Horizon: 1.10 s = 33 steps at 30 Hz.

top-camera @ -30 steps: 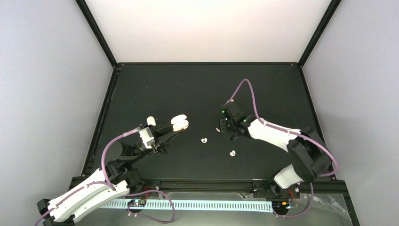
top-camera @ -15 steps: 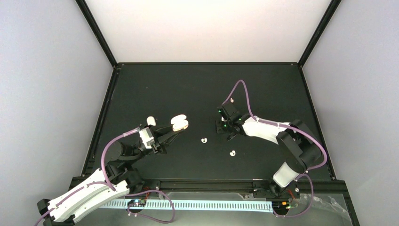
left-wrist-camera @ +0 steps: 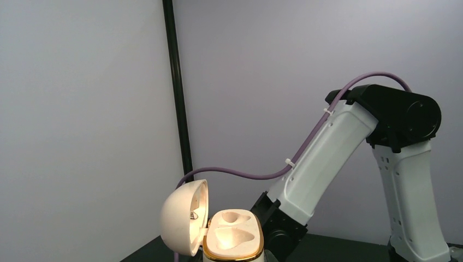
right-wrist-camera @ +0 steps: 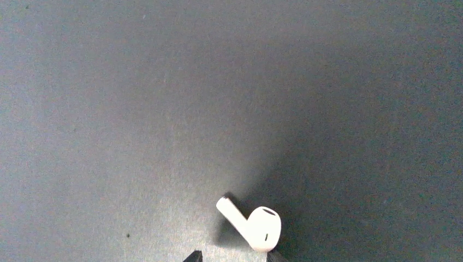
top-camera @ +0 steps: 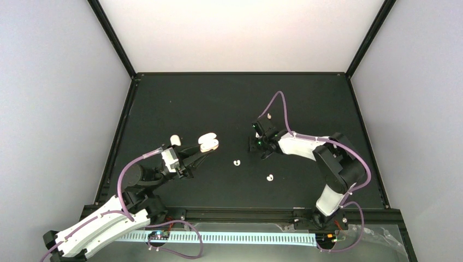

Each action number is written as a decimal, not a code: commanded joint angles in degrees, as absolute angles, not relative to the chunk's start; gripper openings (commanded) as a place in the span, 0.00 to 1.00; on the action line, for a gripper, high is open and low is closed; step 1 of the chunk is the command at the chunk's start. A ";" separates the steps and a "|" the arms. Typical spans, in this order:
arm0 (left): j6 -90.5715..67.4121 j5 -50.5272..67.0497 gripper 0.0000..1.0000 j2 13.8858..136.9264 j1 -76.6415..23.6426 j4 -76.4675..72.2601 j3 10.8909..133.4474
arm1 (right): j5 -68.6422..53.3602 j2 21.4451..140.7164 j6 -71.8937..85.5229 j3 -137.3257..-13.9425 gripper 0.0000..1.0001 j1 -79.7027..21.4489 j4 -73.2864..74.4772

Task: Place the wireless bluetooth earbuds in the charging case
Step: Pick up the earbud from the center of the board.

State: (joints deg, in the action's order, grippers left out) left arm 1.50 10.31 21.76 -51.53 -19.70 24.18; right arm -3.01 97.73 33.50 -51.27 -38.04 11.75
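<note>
The main risk is at the stemmed earbud (right-wrist-camera: 252,221) under the right jaws. It lies flat on the table (top-camera: 218,93), right of the middle. It is tiny and smooth, so jaws that close a little off its middle could squeeze it out sideways or flick it away. Only the two tips of these jaws show in the wrist view, somewhat apart, with the earbud right at them. Whether they already press it I cannot tell.

The second risk is at the case (top-camera: 208,142). The left jaws are closed tight on it and hold it at the left side, with the lid (left-wrist-camera: 183,217) swung open. Its two wells look broad and curved, and I cannot tell if they suit a stemmed shape. An earbud brought in turned wrongly would probably not seat, and a push could shift the case in the grip.

The stemmed earbud is glossy white, with a short straight stem and a rounded head that has a small dark slit. A second earbud (top-camera: 236,162) and a third earbud (top-camera: 269,177) lie on the table between the arms, apart from each other.
</note>
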 commanded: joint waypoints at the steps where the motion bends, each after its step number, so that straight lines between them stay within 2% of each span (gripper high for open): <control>1: 2.28 9.72 0.01 21.76 -52.07 -19.51 25.66 | -3.42 100.73 33.28 -53.16 0.30 -36.39 11.52; 13: 2.42 9.55 0.01 21.75 -52.04 -19.38 25.66 | -2.30 106.80 30.23 -61.40 0.29 -35.69 14.86; 21: 2.21 9.75 0.02 21.60 -52.05 -19.62 25.66 | 3.12 105.49 27.24 -62.46 0.31 -36.30 19.87; 25: 2.20 9.93 0.02 21.58 -52.07 -19.70 25.66 | 6.41 106.93 25.57 -65.69 0.34 -38.06 24.01; 33: 1.96 10.06 0.02 20.76 -52.11 -19.69 25.73 | 11.35 111.55 28.69 -72.87 0.34 -40.89 32.09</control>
